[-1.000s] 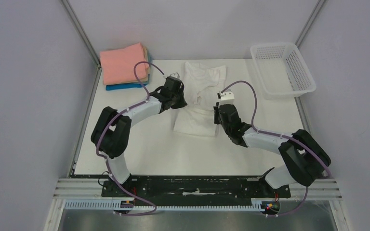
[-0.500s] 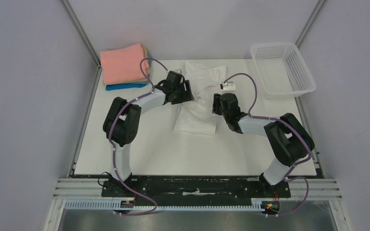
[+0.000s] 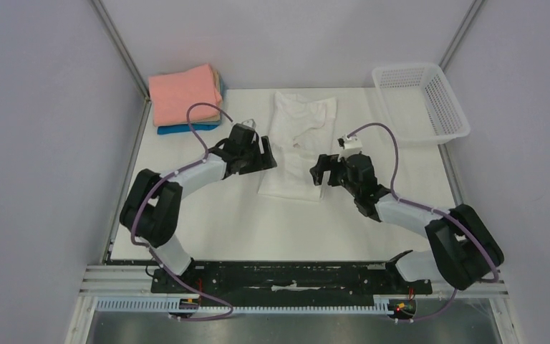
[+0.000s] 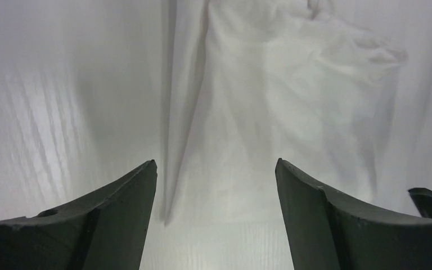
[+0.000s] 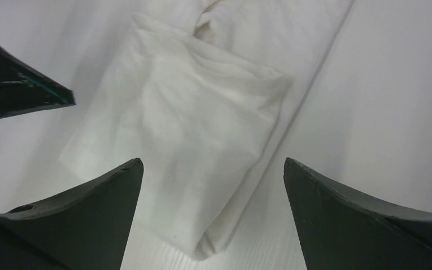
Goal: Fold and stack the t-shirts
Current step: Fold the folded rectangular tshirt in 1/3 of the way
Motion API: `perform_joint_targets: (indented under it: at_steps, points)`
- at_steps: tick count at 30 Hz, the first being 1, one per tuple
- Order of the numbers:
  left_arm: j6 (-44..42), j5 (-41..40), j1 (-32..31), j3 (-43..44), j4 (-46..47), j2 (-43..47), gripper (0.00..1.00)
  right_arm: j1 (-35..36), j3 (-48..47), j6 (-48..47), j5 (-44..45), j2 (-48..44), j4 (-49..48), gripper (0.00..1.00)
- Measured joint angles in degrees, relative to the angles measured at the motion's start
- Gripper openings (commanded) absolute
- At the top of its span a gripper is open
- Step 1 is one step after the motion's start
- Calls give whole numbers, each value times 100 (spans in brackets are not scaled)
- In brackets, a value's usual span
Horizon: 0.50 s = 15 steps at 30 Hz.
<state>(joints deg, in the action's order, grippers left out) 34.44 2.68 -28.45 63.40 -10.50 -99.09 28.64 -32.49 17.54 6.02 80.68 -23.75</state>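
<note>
A lab cell: grey partition walls [image 3: 36, 143], aluminium base rail [image 3: 114, 281].

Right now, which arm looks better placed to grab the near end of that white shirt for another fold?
Probably right: the right pincer, open, hangs by the near corner of the white t-shirt, seen between its fingers from the wrist. The left pincer, also open, sits about level with it at the other edge.

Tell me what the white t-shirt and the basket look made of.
White t-shirt: soft matte cloth, likely a cotton knit; it wrinkles and lies limp in folds. Basket: stiff white plastic, apparently; its moulded lattice walls hold their shape.
</note>
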Motion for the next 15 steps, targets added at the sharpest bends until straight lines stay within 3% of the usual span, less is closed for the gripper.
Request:
perform_joint_targets:
  at_steps: [3,8,12,15]
  points:
    - [48,66,0,-798,109,575,83,-4,538,236,-697,-573,-337,98]
    - [208,111,-2,-1659,229,1025,84,44,1012,778,-1851,-638,-916,98]
    - [361,188,0,-1956,382,1049,84,116,1340,1016,-1967,-673,-800,98]
    - [459,192,0,-1974,533,994,74,120,1368,1167,-1620,-765,-417,98]
